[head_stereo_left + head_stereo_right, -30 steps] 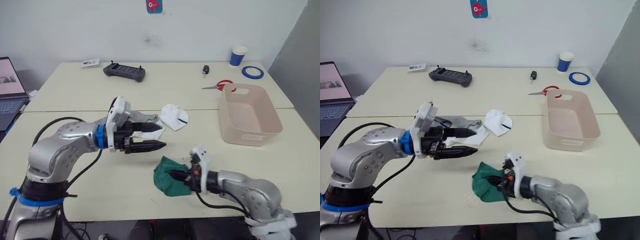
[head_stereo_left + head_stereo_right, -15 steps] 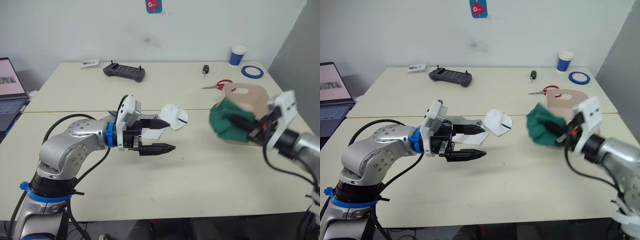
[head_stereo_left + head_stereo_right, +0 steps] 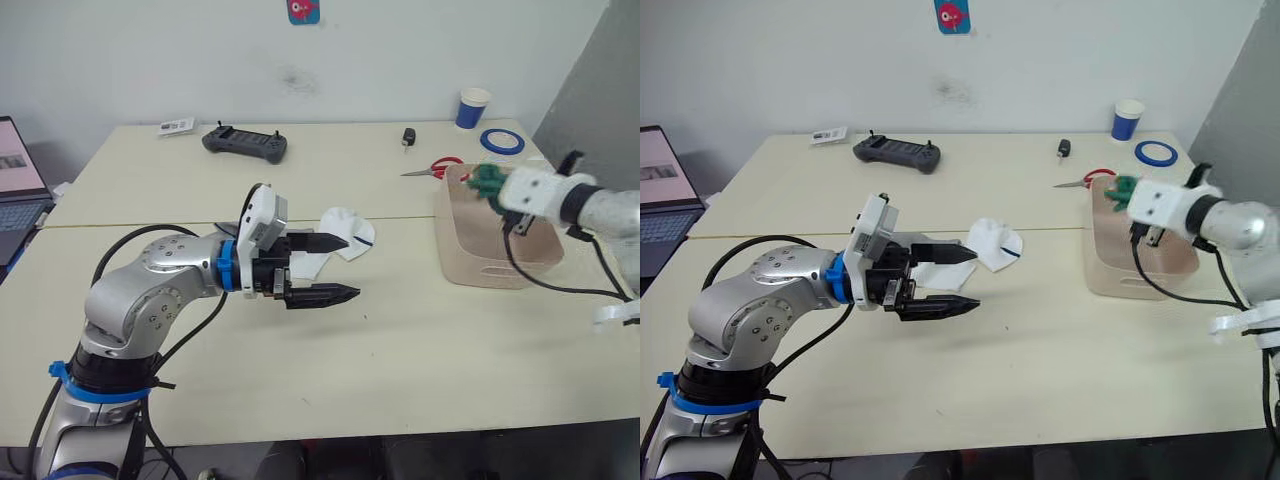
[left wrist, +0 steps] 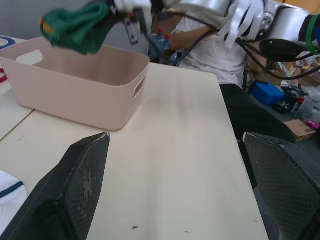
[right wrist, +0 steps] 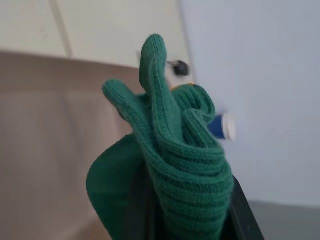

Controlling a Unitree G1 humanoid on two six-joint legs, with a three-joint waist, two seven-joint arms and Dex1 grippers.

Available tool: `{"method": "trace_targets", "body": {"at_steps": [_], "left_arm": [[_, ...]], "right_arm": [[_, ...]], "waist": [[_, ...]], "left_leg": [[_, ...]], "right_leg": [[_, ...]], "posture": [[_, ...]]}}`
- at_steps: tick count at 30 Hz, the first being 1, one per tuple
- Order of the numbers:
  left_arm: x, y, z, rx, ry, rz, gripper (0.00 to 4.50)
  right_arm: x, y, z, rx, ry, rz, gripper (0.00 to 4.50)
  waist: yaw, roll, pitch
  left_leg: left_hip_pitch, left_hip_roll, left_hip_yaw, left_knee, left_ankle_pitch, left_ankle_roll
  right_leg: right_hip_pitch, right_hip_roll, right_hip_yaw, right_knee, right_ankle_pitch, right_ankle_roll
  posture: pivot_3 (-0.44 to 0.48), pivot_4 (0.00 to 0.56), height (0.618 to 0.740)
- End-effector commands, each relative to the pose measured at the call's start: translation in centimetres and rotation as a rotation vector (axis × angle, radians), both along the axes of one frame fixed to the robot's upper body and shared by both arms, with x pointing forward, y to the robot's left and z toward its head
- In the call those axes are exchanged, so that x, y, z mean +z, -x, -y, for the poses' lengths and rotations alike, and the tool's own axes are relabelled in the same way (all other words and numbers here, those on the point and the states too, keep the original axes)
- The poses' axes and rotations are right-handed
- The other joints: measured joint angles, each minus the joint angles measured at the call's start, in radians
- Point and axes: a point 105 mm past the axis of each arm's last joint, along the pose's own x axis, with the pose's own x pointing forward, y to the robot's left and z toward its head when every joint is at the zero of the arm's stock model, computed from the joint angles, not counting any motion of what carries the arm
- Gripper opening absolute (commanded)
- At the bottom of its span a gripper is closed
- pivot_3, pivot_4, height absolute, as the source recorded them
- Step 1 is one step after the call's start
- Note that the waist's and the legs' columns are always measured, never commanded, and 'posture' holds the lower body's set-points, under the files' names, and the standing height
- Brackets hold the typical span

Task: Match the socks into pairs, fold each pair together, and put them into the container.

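Reaching out level over the middle of the tabletop (image 3: 400,360), left hand (image 3: 335,268) with its two black fingers spread wide apart and holding nothing, forearm bent in from the near left corner. Just beyond those fingers, toward the far edge, a white sock with a navy stripe (image 3: 350,232) lying flat, with more pale sock fabric partly hidden behind the hand. Raised over the far end of the container (image 3: 478,262), right hand (image 3: 1132,193) clamped on the bunched dark green socks (image 5: 170,150), forearm coming in from the right edge. Container standing near the right edge, pinkish-beige. Along the far edge, a black controller (image 3: 245,143), a small printed card (image 3: 177,126) with writing too small to read, scissors (image 3: 436,168), a blue tape roll (image 3: 503,142) and a blue-and-white paper cup (image 3: 474,108).
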Motion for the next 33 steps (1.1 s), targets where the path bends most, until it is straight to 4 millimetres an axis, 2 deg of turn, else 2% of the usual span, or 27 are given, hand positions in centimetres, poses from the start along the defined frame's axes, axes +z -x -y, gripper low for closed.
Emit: {"method": "trace_targets", "body": {"at_steps": [1, 7, 9, 14, 15, 20, 25, 28, 33], "left_arm": [[0.9, 0.7, 0.3, -0.023, 0.012, 0.057, 4.46], [0.6, 0.9, 0.5, -0.022, 0.001, 0.065, 4.46], [0.6, 0.8, 0.5, -0.020, -0.007, 0.072, 4.50], [0.6, 0.7, 0.6, -0.014, -0.014, 0.077, 4.50], [0.6, 0.7, 0.6, -0.012, -0.017, 0.078, 4.50], [0.5, 0.6, 0.6, -0.010, -0.029, 0.077, 4.50], [0.5, 0.2, 0.6, -0.012, -0.043, 0.083, 4.50], [0.6, 0.0, 0.7, -0.013, -0.044, 0.085, 4.50], [0.4, -0.1, 0.4, -0.004, -0.055, 0.085, 4.50]], "right_arm": [[-0.6, -0.8, 0.2, 0.011, 0.073, -0.047, 0.00], [-3.0, -1.5, 0.1, 0.017, 0.129, -0.219, 0.00], [-2.9, -1.9, 0.2, 0.011, 0.133, -0.236, 0.70], [-1.2, -2.1, 0.1, 0.021, 0.128, -0.233, 2.30], [-1.1, -2.0, 0.1, 0.025, 0.127, -0.245, 2.75], [-0.2, -0.5, -0.1, 0.063, 0.087, -0.314, 4.35], [2.3, 0.4, -0.2, 0.076, 0.078, -0.294, 4.43], [3.0, 1.2, 0.0, 0.082, 0.106, -0.308, 4.43], [4.2, 4.1, 0.0, 0.130, 0.150, -0.366, 4.43]], "waist": [[0.001, 0.000, 0.000], [0.002, 0.000, 0.000], [0.002, 0.000, 0.000], [0.002, 0.000, 0.000], [0.002, 0.000, 0.000], [0.004, 0.000, 0.000], [0.004, 0.000, 0.000], [0.004, 0.000, 0.000], [0.005, 0.000, 0.000]], "left_leg": [[0.000, 0.000, 0.000, 0.000, 0.000, 0.000], [-0.001, -0.001, 0.002, 0.001, 0.000, 0.000], [-0.001, -0.001, 0.002, 0.001, 0.000, 0.000], [-0.001, -0.001, 0.002, 0.002, 0.000, 0.000], [-0.001, -0.001, 0.002, 0.002, 0.000, 0.000], [-0.001, -0.001, 0.002, 0.002, 0.000, 0.000], [-0.001, -0.001, 0.002, 0.002, 0.000, 0.000], [-0.001, -0.001, 0.002, 0.003, 0.000, 0.000], [-0.001, -0.001, 0.002, 0.003, 0.000, 0.000]], "right_leg": [[0.000, 0.000, 0.000, 0.000, 0.000, 0.000], [-0.002, -0.002, 0.001, 0.001, 0.003, -0.005], [-0.002, -0.002, 0.001, 0.001, 0.003, -0.005], [-0.002, -0.002, 0.001, 0.002, 0.003, -0.005], [-0.002, -0.002, 0.001, 0.002, 0.003, -0.005], [-0.002, -0.002, 0.001, 0.002, 0.003, -0.005], [-0.002, -0.002, 0.001, 0.002, 0.004, -0.004], [-0.002, -0.002, 0.001, 0.003, 0.004, -0.004], [-0.002, -0.002, 0.001, 0.003, 0.004, -0.004]], "posture": [[0.000, 0.150, 0.740], [0.000, 0.150, 0.740], [0.000, 0.150, 0.740], [0.000, 0.150, 0.740], [0.000, 0.150, 0.740], [0.000, 0.150, 0.740], [0.000, 0.150, 0.740], [0.000, 0.150, 0.740], [0.000, 0.150, 0.740]]}}
